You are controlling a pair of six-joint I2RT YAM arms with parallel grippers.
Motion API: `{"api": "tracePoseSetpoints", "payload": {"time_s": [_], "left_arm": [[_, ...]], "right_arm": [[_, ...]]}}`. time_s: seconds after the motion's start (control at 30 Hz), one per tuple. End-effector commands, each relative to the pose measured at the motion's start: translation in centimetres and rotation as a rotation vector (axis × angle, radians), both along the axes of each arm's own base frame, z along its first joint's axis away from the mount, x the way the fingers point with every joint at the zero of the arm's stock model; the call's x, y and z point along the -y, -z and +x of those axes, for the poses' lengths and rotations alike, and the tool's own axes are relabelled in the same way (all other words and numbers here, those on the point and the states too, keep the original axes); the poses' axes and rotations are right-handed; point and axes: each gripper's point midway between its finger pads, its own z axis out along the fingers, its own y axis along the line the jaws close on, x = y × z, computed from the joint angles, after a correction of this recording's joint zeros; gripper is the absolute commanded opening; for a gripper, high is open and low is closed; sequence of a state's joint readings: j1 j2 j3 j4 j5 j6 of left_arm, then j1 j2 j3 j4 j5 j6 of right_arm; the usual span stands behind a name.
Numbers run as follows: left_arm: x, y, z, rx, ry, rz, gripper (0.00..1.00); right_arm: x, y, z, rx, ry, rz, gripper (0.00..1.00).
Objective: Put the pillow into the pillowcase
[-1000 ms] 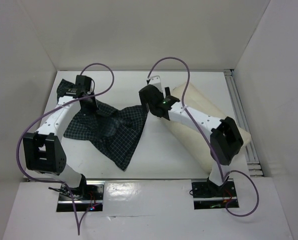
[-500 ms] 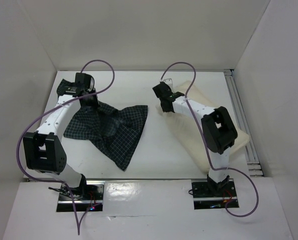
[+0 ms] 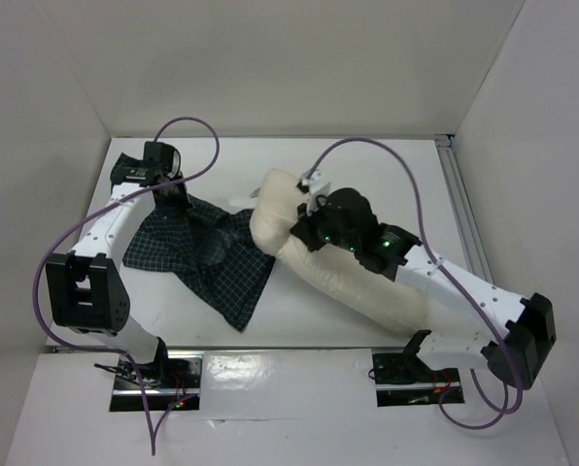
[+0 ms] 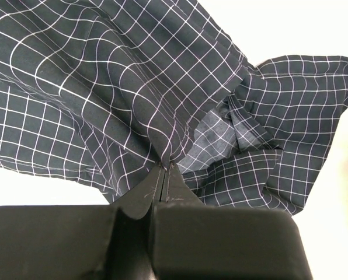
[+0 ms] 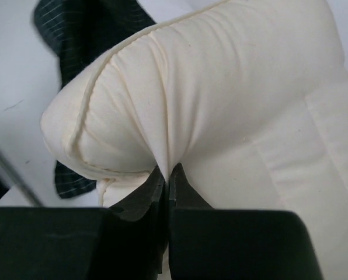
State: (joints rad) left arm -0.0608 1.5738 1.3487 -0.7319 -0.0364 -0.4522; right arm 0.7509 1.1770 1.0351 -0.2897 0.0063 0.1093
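Observation:
The cream pillow (image 3: 367, 282) lies slanting across the middle of the table, and its left end (image 3: 270, 209) is bunched up against the pillowcase. The pillowcase (image 3: 217, 262), dark with a white grid, lies crumpled at the left. My right gripper (image 3: 297, 231) is shut on a pinched fold of the pillow (image 5: 221, 87) near that end; in the right wrist view the fingertips (image 5: 169, 170) clamp the cream fabric. My left gripper (image 3: 179, 197) is shut on a fold of the pillowcase (image 4: 133, 76), with its tips (image 4: 165, 166) at the cloth's gathered edge. A dark corner of the pillowcase (image 5: 80, 23) shows beyond the pillow.
White walls enclose the table at the back and on both sides. A metal rail (image 3: 467, 228) runs along the right edge. Purple cables (image 3: 187, 126) loop above both arms. The arm bases (image 3: 158, 374) sit at the near edge.
The right gripper has shut on the pillow and pulled it left, so that its end now meets the pillowcase. The right arm has stretched out higher. The left arm has kept still.

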Motion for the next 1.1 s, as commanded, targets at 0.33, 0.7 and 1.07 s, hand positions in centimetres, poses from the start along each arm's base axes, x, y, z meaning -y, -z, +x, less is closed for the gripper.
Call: {"api": "tracePoseSetpoints", "payload": {"time_s": [0.33, 0.7, 1.07], "left_arm": [[-1.2, -1.1, 0.1, 0.046, -0.039, -0.046, 0.00], [-0.7, -0.2, -1.6, 0.024, -0.023, -0.087, 0.00], [0.1, -1.6, -1.8, 0.062, 0.012, -0.122, 0.00]], "right_arm": [[-13.4, 7.5, -8.2, -0.030, -0.443, -0.198, 0.15], [-12.7, 1.5, -3.1, 0.027, -0.257, -0.162, 0.98], [-12.8, 9.5, 6.1, -0.200, -0.090, -0.321, 1.00]]}}
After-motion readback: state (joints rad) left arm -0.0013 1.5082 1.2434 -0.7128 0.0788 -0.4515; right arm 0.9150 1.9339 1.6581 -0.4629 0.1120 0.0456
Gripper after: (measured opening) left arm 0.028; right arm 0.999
